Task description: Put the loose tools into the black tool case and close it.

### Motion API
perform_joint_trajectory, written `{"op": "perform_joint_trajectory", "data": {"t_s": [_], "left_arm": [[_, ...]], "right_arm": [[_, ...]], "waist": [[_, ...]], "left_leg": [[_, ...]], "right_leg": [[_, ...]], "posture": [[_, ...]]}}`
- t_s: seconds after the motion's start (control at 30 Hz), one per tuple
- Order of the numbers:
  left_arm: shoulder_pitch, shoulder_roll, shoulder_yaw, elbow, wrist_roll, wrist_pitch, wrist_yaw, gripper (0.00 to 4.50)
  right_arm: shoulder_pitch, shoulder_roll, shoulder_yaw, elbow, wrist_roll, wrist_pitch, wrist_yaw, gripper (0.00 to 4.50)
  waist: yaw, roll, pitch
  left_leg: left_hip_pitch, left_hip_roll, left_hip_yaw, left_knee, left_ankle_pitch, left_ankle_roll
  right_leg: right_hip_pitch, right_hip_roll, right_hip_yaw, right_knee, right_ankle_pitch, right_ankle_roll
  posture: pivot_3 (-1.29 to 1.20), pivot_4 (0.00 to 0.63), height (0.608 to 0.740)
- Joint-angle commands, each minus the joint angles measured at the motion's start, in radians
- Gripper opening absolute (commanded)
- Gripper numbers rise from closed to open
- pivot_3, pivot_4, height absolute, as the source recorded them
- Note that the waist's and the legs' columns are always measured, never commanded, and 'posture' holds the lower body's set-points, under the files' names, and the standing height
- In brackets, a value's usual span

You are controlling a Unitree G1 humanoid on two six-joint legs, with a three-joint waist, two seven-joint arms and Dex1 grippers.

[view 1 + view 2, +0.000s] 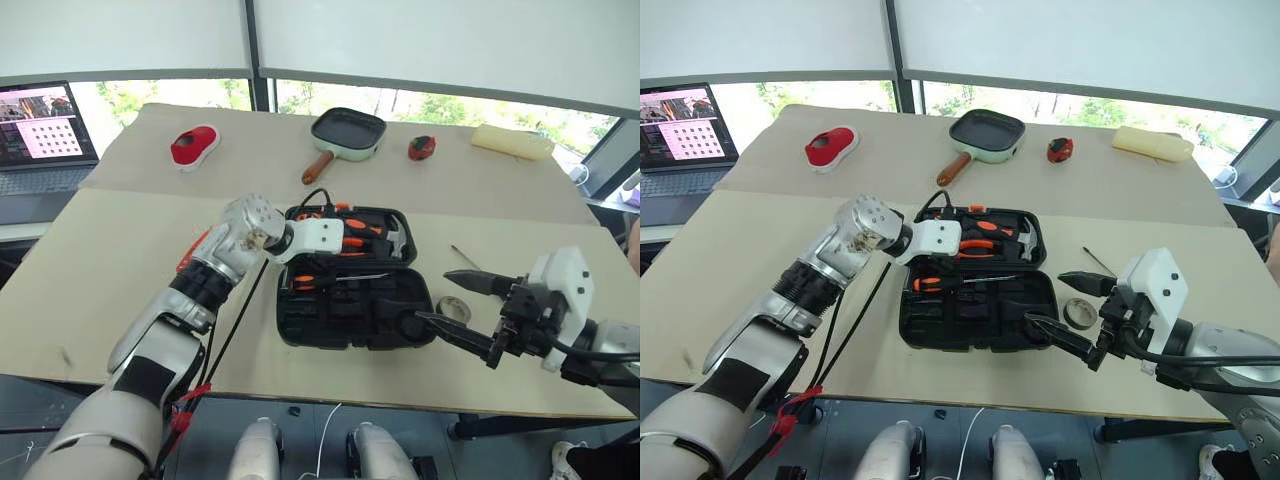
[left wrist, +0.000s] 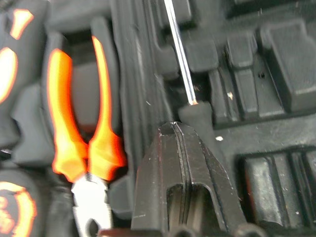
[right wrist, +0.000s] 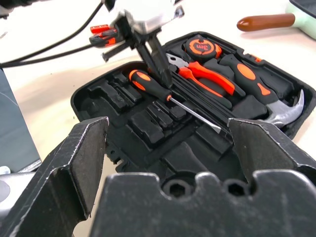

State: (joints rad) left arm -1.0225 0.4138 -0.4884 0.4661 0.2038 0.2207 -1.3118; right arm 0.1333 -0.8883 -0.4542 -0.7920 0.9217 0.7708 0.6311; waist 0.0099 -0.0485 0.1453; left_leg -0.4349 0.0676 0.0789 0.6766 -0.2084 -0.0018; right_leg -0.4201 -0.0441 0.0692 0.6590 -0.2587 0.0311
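A: Where's the black tool case [image 1: 345, 300]?

B: Lying open on the desk [image 1: 90, 290] in front of the robot. The far half holds the pliers [image 3: 205, 76], hammer [image 3: 261, 91] and tape measure [image 3: 200, 48]. 1 screwdriver [image 3: 165, 95] lies across the near half, by the hinge.

A: And the left gripper [image 3: 157, 61]?

B: Over the case, its jaws clenched together with nothing between them, tips just beside the screwdriver's handle. I'd judge it is nudging that tool into its slot, or has just set it down.

A: The right gripper [image 1: 455, 305]?

B: Hanging off the case's right edge, jaws spread wide and empty.

A: What's still loose?

B: A small tape roll [image 1: 1080, 313] on the desk just right of the case, and a thin steel tool [image 1: 1100, 261] beyond it.

A: So the step in hand?

B: Loading, roughly midway. The next move probably falls to the right gripper: drop onto the tape roll or the thin tool, pinch it, and carry it over the case rim. The thin tool lies flat, so the jaws would need to come low.
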Motion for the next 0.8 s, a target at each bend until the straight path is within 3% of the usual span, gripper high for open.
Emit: {"op": "perform_joint_trajectory", "data": {"t_s": [0.03,0.8], "left_arm": [[-0.001,0.0,0.001,-0.047,-0.004,-0.016,-0.008,0.02],[0.076,-0.024,-0.085,0.025,0.109,-0.164,0.034,0.02]], "right_arm": [[0.003,0.011,-0.018,-0.01,-0.009,-0.032,0.001,4.5],[0.026,0.019,-0.006,-0.016,-0.045,-0.035,-0.001,4.5]], "waist": [[-0.001,0.0,0.0],[0.003,0.002,-0.001]], "left_leg": [[-0.001,0.0,0.0,0.0,0.0,0.0],[0.002,0.0,0.0,0.0,0.0,0.0]], "right_leg": [[-0.001,0.0,0.0,0.0,0.0,0.0],[0.003,0.0,0.0,0.0,0.0,0.0]], "posture": [[0.0,0.15,0.74],[0.0,0.15,0.74]]}}
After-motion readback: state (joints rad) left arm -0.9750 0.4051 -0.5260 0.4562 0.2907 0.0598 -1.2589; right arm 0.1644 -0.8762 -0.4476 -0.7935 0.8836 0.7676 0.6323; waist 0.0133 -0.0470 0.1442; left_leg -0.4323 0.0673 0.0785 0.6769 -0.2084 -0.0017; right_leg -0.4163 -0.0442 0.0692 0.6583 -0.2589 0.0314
